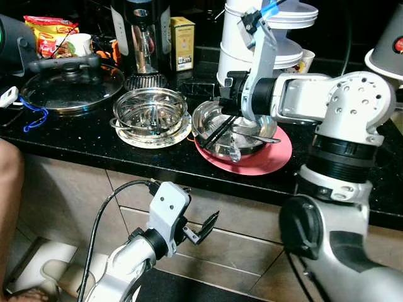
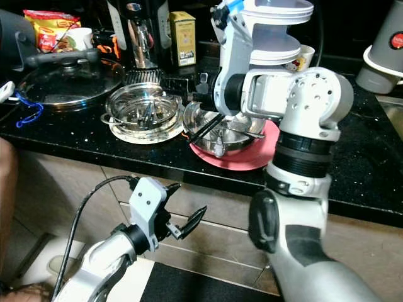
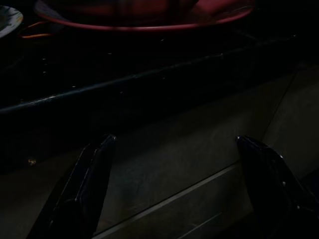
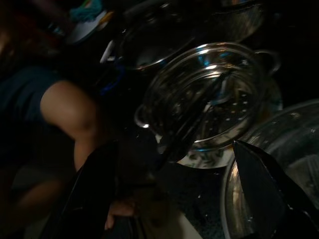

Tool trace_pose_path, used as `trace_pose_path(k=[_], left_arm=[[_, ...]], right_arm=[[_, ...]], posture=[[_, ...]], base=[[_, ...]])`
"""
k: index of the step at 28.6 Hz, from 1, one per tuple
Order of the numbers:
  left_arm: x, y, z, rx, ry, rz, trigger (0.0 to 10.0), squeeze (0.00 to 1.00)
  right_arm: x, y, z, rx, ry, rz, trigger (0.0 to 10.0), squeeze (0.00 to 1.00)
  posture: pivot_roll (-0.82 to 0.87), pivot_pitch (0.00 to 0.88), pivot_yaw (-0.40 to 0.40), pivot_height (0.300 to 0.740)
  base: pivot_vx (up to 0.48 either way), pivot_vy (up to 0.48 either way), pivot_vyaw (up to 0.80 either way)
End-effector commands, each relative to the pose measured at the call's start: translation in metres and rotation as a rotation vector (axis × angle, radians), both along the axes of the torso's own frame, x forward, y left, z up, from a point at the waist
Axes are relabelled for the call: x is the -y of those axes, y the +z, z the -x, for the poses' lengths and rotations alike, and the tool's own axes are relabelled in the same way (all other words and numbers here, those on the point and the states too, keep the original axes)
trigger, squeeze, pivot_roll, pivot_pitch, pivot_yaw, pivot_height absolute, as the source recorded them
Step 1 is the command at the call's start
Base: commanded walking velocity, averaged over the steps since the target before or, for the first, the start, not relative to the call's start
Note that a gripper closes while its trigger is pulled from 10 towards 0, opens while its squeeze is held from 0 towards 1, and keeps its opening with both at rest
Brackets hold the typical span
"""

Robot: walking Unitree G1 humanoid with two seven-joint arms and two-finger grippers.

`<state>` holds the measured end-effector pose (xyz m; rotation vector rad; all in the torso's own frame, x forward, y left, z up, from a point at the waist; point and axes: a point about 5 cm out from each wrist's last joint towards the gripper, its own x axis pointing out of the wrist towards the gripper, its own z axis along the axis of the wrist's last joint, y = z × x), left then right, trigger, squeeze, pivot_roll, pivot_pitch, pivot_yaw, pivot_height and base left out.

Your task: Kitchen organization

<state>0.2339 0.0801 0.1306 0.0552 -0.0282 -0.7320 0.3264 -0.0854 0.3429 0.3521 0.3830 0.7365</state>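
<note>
- The black counter (image 1: pixel 94 148) is polished stone with pale flecks, glossy and hard; a steel dish would slide on it easily.
- The glass pan lid (image 1: pixel 70 88) lies flat at the far left, round, steel-rimmed, with a black knob. It looks heavy and breakable.
- The white stack of tubs (image 1: pixel 277 38) stands at the back of the counter, smooth plastic by the look of it.
- The red plate (image 1: pixel 274 160) sits near the counter's front edge, flat and matte, under the steel bowl.
- The steel bowl (image 1: pixel 211 123) rests tilted on that plate. It is thin, shiny metal: stiff, light and slippery. I judge the rim the only safe place to pinch it, since the curved wall would squirt out of two narrow fingers.
- The steamer basket (image 1: pixel 150 110) stands just left of the bowl on a patterned plate (image 1: pixel 165 139). It is perforated steel with small side handles, which offer a better hold than its rim.
- The right gripper (image 1: pixel 221 131) hangs over the bowl, its fingers spread apart and holding nothing.
- The left gripper (image 1: pixel 194 233) hangs low before the cabinet front, below the counter edge, fingers spread wide and empty.
- A person's leg (image 4: pixel 70 112) is at the far left.
</note>
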Motion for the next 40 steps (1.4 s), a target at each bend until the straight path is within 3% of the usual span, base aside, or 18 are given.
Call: trace_pose_path(k=[1, 4, 6, 10, 17, 24, 27, 30, 34, 40], left_arm=[[0.002, -0.001, 0.0, -0.01, -0.006, -0.003, 10.0, 0.0], [0.003, -0.001, 0.0, -0.011, -0.005, 0.001, 10.0, 0.0], [0.004, -0.002, 0.0, -0.013, -0.005, 0.003, 10.0, 0.0], [0.004, -0.002, 0.0, -0.016, -0.004, 0.005, 10.0, 0.0], [0.005, -0.003, 0.0, -0.021, -0.01, 0.004, 10.0, 0.0], [0.005, -0.003, 0.0, -0.023, -0.012, 0.001, 10.0, 0.0], [0.005, -0.003, 0.001, -0.022, -0.012, -0.002, 10.0, 0.0], [0.006, -0.004, 0.001, -0.023, -0.014, -0.003, 10.0, 0.0], [0.006, -0.004, 0.002, -0.025, -0.017, -0.003, 10.0, 0.0], [0.007, -0.005, 0.002, -0.028, -0.022, -0.003, 10.0, 0.0]], right_arm=[[0.002, 0.003, -0.001, -0.007, -0.025, 0.005, 10.0, 0.0], [0.014, 0.004, -0.007, 0.005, -0.134, 0.037, 10.0, 0.0], [0.034, 0.001, -0.014, -0.004, -0.259, 0.069, 10.0, 0.0], [0.043, 0.001, -0.016, 0.003, -0.311, 0.069, 10.0, 0.0], [0.043, -0.008, -0.016, -0.026, -0.325, 0.095, 10.0, 0.0], [0.032, -0.029, -0.018, -0.092, -0.32, 0.096, 10.0, 0.0], [0.036, -0.02, -0.023, -0.034, -0.382, 0.016, 10.0, 0.0], [0.039, -0.013, -0.023, 0.0, -0.394, -0.003, 10.0, 0.0], [0.041, -0.013, -0.023, 0.004, -0.406, 0.01, 10.0, 0.0], [0.047, -0.025, -0.024, -0.004, -0.455, 0.118, 10.0, 0.0]], posture=[[0.01, 0.042, -0.068, 0.74], [0.01, 0.041, -0.073, 0.74], [0.01, 0.041, -0.078, 0.74], [0.0, 0.043, -0.078, 0.74], [0.01, 0.043, -0.079, 0.74], [0.01, 0.044, -0.08, 0.74], [0.01, 0.043, -0.079, 0.74], [0.01, 0.04, -0.076, 0.74], [0.01, 0.038, -0.075, 0.74], [0.01, 0.033, -0.078, 0.74]], base=[[0.0, 0.0, 0.0], [0.0, 0.0, 0.0], [0.0, 0.0, 0.0], [0.0, 0.0, 0.0], [0.0, 0.0, 0.0], [0.0, 0.0, 0.0], [0.0, 0.0, 0.0], [0.0, 0.0, 0.0], [0.0, 0.0, 0.0], [0.0, 0.0, 0.0]])
